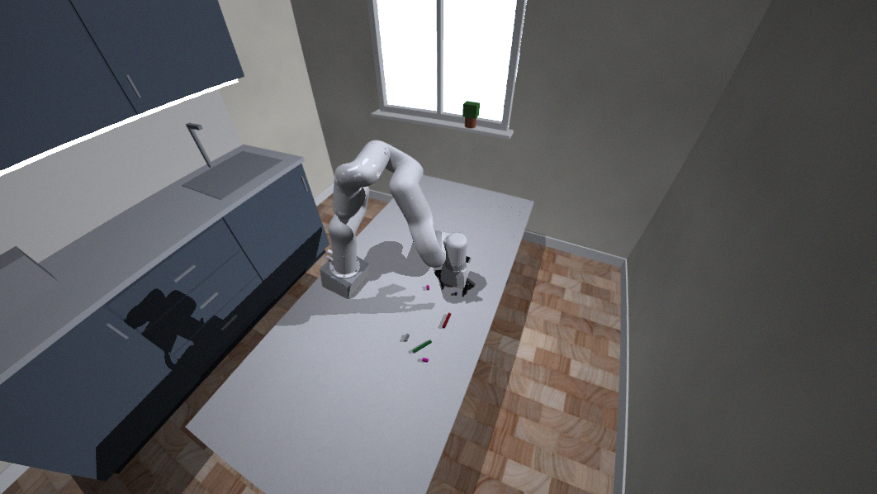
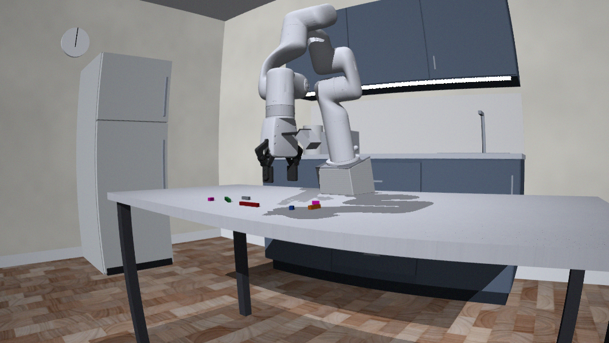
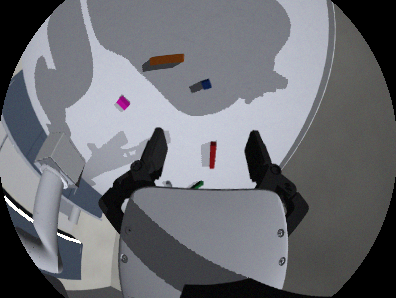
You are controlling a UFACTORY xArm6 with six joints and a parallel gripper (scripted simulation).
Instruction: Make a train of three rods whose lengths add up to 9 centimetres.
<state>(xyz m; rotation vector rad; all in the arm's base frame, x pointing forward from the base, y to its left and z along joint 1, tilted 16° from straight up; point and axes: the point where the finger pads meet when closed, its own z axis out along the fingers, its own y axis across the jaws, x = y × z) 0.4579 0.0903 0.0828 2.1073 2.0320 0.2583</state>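
My gripper [image 2: 280, 180] [image 3: 206, 138] is open and empty, high above the table. An orange rod [image 2: 314, 207] [image 3: 167, 59] and a blue rod [image 1: 454, 293] [image 2: 291, 207] [image 3: 206, 84] lie apart in the arm's shadow. One magenta rod [image 1: 427, 287] [image 2: 315, 202] [image 3: 123, 103] lies nearer the robot base. A red rod [image 1: 447, 320] [image 2: 249, 203] [image 3: 213, 155] lies alone. A green rod [image 1: 422, 345] [image 2: 227, 199] [image 3: 198, 185] lies between a grey rod [image 1: 405, 337] [image 2: 245, 197] and a second magenta rod [image 1: 424, 360] [image 2: 210, 198]. All rods lie flat and separate. The orange rod is hidden in the top view.
The white table [image 1: 343, 392] [image 2: 490, 221] bears the robot's base block [image 1: 336, 282] [image 2: 338, 180] at its kitchen side. The long table edge beyond the blue and red rods is fairly near them. The arm's shadow covers part of the table.
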